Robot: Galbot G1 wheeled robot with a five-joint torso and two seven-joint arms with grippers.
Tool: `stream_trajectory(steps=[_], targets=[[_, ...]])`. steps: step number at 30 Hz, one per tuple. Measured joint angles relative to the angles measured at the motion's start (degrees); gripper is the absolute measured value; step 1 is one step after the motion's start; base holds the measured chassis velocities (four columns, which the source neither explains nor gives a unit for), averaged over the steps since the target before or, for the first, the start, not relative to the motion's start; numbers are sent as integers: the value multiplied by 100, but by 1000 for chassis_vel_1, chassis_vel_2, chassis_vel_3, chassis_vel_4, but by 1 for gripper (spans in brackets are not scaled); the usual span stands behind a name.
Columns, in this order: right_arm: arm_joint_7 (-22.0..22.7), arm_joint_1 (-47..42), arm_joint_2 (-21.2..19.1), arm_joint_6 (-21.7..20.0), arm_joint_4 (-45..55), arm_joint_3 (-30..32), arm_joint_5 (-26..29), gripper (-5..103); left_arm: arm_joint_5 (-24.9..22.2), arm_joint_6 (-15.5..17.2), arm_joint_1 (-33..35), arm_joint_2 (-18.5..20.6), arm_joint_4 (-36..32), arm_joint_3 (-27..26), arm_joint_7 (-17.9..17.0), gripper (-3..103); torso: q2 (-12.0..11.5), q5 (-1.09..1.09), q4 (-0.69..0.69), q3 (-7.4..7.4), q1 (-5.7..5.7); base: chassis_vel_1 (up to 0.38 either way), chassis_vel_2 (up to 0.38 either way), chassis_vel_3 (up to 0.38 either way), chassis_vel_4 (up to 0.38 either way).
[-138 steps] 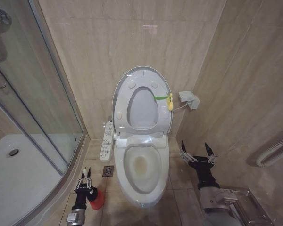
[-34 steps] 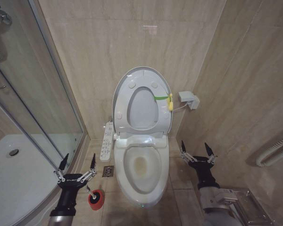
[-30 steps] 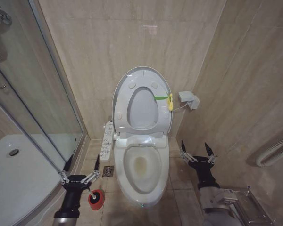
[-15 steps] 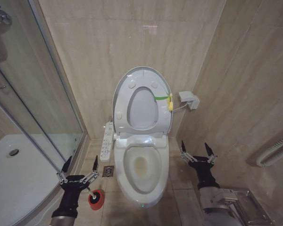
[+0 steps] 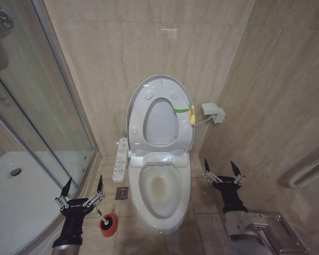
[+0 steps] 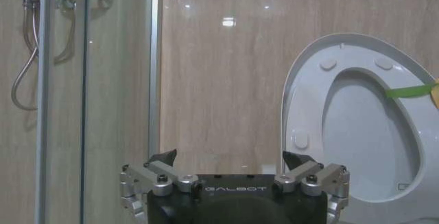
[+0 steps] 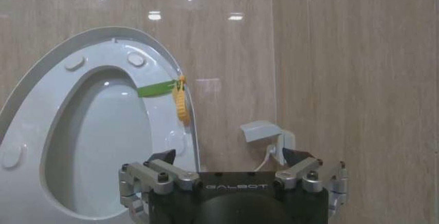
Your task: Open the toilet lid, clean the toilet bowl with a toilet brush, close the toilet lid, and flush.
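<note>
Overhead, the toilet lid (image 5: 160,85) stands raised against the beige tiled wall (image 5: 122,48), with the ring seat (image 5: 160,121) lifted against it and a green strap with a yellow tag (image 5: 191,115) on its right edge. Below, the toilet bowl (image 5: 159,186) lies open, a yellowish stain at its bottom.

Left of the bowl, the left gripper (image 5: 81,189) hovers well above the floor with its fingers spread wide and nothing between them, between the curved shower glass (image 5: 37,122) and the bowl's left rim. Just beside it, nearer the bowl, the toilet brush (image 5: 104,218) sits in its red cup holder (image 5: 108,225) on the tiles, apart from the fingers. A floor drain (image 5: 122,193) and a white control panel (image 5: 120,159) occupy the narrow strip between the shower edge and the toilet.

On the other side, the right gripper (image 5: 221,169) waits with fingers also wide and empty, in the open floor between the bowl's right rim and the side wall, below a small white wall box (image 5: 212,111).
</note>
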Motion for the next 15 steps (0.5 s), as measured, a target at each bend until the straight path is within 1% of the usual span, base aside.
stream_trajectory(steps=[15], targets=[[0,0,0,0,0,0,0,100,33,0,-50,-1,46,10,9,100,0,0,0,0,0,0,0,0,0]])
